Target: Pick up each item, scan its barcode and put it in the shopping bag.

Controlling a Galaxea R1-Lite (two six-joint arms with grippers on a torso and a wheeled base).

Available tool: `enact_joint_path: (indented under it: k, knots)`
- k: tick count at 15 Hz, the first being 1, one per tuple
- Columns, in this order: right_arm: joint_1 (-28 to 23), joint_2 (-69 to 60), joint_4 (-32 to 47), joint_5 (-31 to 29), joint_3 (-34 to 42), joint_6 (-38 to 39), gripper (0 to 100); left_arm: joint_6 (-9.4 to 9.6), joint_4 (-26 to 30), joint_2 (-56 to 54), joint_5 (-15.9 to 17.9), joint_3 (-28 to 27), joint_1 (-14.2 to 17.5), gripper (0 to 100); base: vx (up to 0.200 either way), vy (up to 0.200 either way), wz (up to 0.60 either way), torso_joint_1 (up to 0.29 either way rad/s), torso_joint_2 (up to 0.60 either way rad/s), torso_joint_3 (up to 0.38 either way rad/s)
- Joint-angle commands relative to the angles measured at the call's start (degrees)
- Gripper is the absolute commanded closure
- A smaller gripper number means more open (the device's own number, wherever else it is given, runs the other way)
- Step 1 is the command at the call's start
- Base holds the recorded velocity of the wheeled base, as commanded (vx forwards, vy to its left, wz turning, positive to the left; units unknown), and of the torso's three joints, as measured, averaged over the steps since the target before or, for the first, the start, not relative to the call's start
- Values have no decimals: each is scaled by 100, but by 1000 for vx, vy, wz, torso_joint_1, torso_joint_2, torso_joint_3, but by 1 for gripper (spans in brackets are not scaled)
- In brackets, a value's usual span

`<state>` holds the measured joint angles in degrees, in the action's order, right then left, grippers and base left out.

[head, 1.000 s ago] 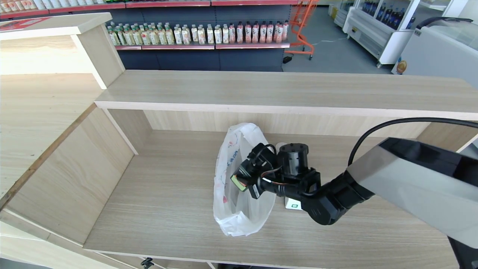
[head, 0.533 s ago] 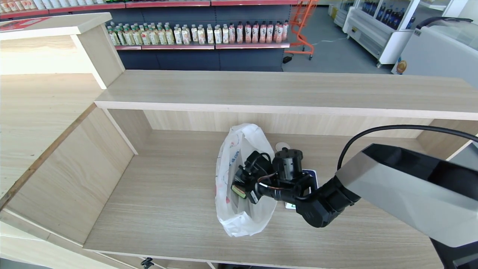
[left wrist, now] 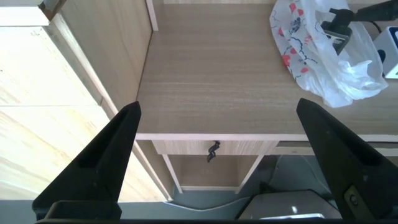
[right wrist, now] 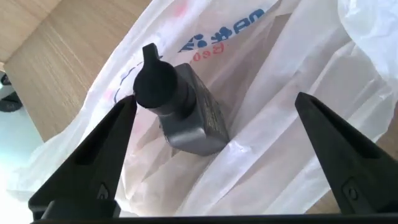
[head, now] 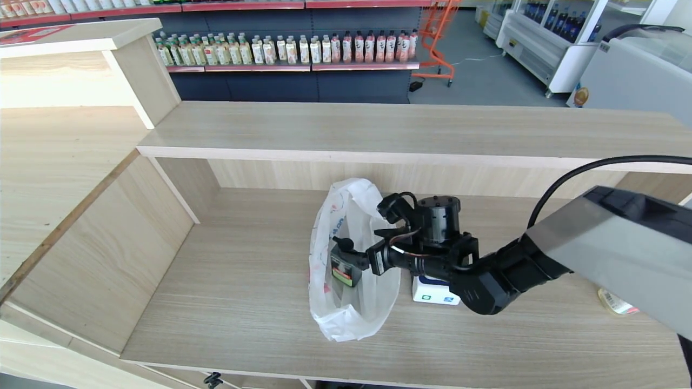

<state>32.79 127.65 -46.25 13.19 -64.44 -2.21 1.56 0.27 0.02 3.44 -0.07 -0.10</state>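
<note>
right gripper (right wrist: 216,102) wide open, empty, over the bagged bottle (right wrist: 186,115): we withdraw straight up without snagging the shopping bag (right wrist: 292,56).

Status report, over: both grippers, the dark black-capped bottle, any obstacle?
Left gripper open above wooden counter near edge. Right gripper open over white plastic shopping bag. Dark black-capped bottle inside bag, not gripped. White box beside bag, not blocking.

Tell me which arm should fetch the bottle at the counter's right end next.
Right, I'd judge. The bottle lies beside the right arm; the right gripper is open over the shopping bag, the dark item lying inside. The left gripper, open, hangs at the near left edge of the counter, far off.
</note>
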Motion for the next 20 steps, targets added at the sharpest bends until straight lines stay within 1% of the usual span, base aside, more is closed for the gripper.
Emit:
enact_joint_path:
  k: [1, 2, 3, 5, 6, 7, 8, 10, 13, 14, 17, 20]
  knots:
    - [-273, -1453, 600, 8, 775, 678, 0, 2, 0, -2, -1, -1, 1, 0, 0, 0, 0, 0, 0, 0]
    - [-449, -2394, 925, 52, 1311, 1003, 0, 2, 0, -2, -1, -1, 1, 0, 0, 0, 0, 0, 0, 0]
    - [-555, -3176, 1382, 61, 1601, 1100, 0, -7, 0, -2, -1, -1, 1, 0, 0, 0, 0, 0, 0, 0]
    - [-713, -4424, 2217, -9, 1988, 1214, 0, 2, 0, -2, -1, -1, 1, 0, 0, 0, 0, 0, 0, 0]
    - [-792, -4679, 2445, -9, 2049, 1205, 0, 2, 0, -2, -1, 7, 1, 0, 0, 0, 0, 0, 0, 0]
    - [-1100, -5320, 3131, -18, 2190, 1082, 0, 2, 0, -2, -1, -1, 1, 0, 0, 0, 0, 0, 0, 0]
    - [-1293, -5549, 3368, -18, 2313, 1056, 0, 2, 0, -2, -1, -1, 1, 0, 0, 0, 0, 0, 0, 0]
    - [-1776, -5786, 3412, -18, 2638, 1056, 0, 2, 0, -2, -1, -1, 1, 0, 0, 0, 0, 0, 0, 0]
    - [-2102, -5980, 3456, -9, 2893, 1056, 0, 2, 0, -2, -1, -1, 1, 0, 0, 0, 0, 0, 0, 0]
    - [-2110, -5997, 3456, -18, 2920, 1056, 0, -7, 0, -2, -1, -1, 1, 0, 0, 0, 0, 0, 0, 0]
    - [-2119, -6103, 3465, -18, 2999, 1047, 0, -7, 0, -2, -1, -1, 1, 0, -200, 0, 0, 10, 5, 2]
    - [-2119, -6129, 3465, -115, 3016, 1047, 0, -7, 0, 6, -10, -1, 1, 0, 0, 0, 0, 0, 0, 0]
